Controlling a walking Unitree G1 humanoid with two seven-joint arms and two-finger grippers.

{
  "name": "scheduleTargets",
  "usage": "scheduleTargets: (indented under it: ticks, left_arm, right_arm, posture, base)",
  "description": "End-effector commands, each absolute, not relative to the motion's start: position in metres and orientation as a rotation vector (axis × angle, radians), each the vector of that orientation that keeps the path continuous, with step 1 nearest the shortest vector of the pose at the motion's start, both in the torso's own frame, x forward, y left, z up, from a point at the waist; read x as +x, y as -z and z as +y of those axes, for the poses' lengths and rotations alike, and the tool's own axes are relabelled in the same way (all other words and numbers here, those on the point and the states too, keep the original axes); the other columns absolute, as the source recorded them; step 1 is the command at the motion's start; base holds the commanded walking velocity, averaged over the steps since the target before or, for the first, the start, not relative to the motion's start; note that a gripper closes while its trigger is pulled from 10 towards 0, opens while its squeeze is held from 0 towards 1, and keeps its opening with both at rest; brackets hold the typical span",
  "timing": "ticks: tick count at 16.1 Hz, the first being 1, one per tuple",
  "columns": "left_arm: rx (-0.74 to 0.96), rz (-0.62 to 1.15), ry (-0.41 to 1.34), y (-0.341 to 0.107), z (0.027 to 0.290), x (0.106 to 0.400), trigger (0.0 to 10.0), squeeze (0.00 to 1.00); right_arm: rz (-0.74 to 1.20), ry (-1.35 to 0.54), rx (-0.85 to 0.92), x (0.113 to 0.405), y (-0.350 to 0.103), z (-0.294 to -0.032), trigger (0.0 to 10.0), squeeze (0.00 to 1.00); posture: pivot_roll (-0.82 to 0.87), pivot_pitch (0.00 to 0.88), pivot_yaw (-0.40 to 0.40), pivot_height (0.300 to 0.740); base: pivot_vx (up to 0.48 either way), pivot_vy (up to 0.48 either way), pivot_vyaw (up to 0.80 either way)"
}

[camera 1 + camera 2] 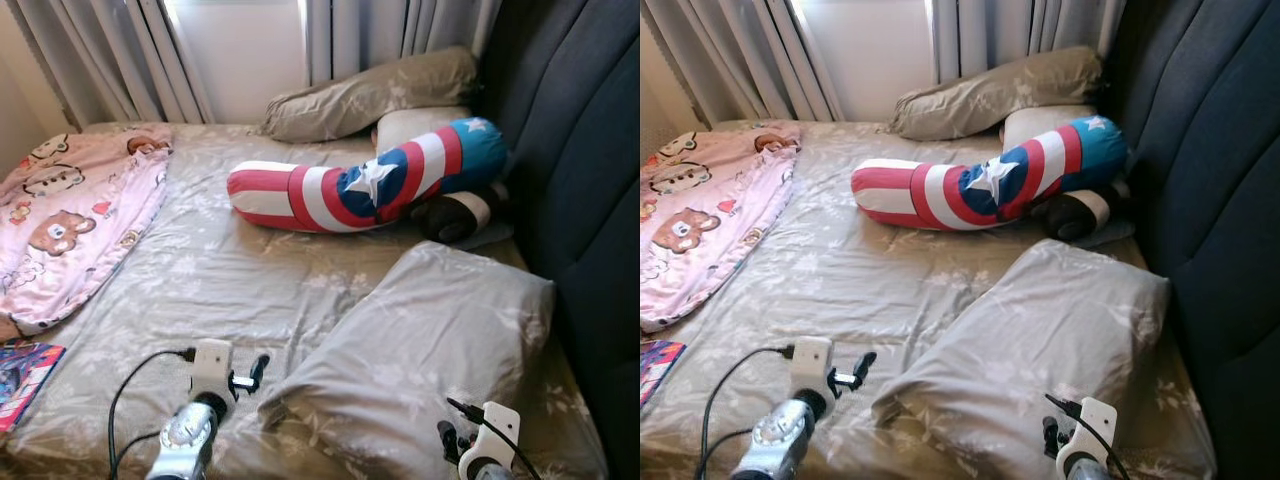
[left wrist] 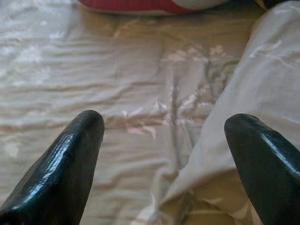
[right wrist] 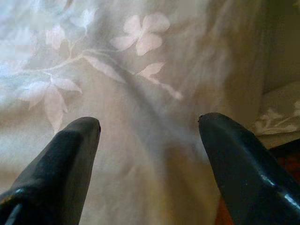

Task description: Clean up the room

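Your left gripper (image 2: 164,140) hovers with fingers spread over the beige floral bedsheet (image 1: 220,270), just left of the near grey-beige floral pillow (image 1: 430,340). Your right gripper (image 3: 150,136) is likewise released, poised over that pillow's near right corner. Farther off lies a long red, white and blue star-patterned bolster (image 1: 370,180), a second beige pillow (image 1: 370,95) behind it. A pink cartoon-bear blanket (image 1: 70,210) lies far left.

Open sheet ahead, pillow to the right

Bare sheet (image 1: 200,270) between blanket (image 1: 70,215) and pillow (image 1: 430,340); bolster (image 1: 370,180) blocks beyond, seemingly touching nothing nearer.
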State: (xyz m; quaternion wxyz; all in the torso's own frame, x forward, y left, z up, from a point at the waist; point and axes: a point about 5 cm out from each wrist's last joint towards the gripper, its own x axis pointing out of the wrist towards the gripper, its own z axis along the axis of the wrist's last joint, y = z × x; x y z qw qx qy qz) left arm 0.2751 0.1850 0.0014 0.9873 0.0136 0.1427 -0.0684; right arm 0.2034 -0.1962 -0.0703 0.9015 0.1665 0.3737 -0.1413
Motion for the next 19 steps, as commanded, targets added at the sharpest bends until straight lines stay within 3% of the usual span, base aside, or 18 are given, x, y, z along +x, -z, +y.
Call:
scheduleTargets:
  ticks: [1, 7, 12, 19]
  left_arm:
    - [0.030, 0.281, 0.134, -0.005, 0.192, 0.277, 10.0, 0.00]
    - [0.048, 0.193, 0.186, -0.022, 0.199, 0.274, 10.0, 0.00]
    - [0.036, 0.154, 0.208, -0.034, 0.193, 0.280, 10.0, 0.00]
    - [-0.011, 0.123, 0.151, -0.056, 0.210, 0.271, 10.0, 0.00]
  right_arm:
    - [0.779, 0.298, 0.372, 0.205, 0.070, -0.191, 10.0, 0.00]
    - [0.791, 0.315, 0.375, 0.198, 0.075, -0.188, 10.0, 0.00]
    - [0.807, 0.388, 0.321, 0.194, 0.074, -0.207, 10.0, 0.00]
    - [0.903, 0.323, 0.361, 0.173, 0.089, -0.184, 10.0, 0.00]
  posture:
    - [0.01, 0.076, 0.059, 0.705]
    - [0.05, 0.158, 0.113, 0.705]
    - [0.04, 0.182, 0.102, 0.705]
    - [0.09, 0.251, 0.116, 0.705]
  base:
    - [0.000, 0.000, 0.00]
    - [0.000, 0.000, 0.00]
    - [0.000, 0.000, 0.00]
    - [0.000, 0.000, 0.00]
